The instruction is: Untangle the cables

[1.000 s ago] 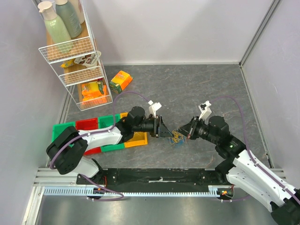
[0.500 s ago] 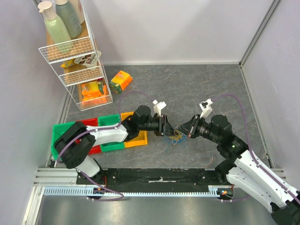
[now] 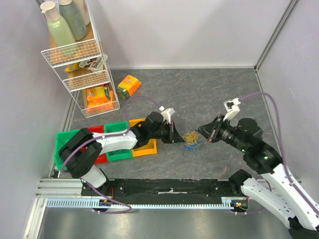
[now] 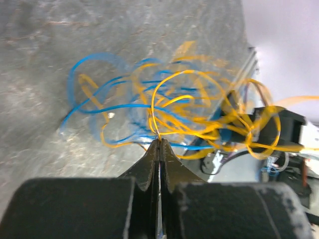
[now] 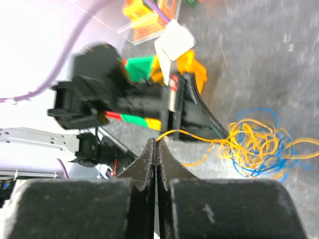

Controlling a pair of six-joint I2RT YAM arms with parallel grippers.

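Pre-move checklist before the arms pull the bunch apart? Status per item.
1. Left gripper pinch: ok, shut on a yellow loop of the cables.
2. Right gripper pinch: ok, shut on a yellow strand running to the bunch.
3. Two different wires held: cannot tell.
4. Bunch separated: not ok, yellow and blue loops lie interlaced between the grippers.
5. Left arm off the bins: cannot tell, it overlaps them from above.

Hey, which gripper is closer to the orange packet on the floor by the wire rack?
Left. The left gripper is toward the near right of the orange packet; the right gripper is farther right, past the cables.
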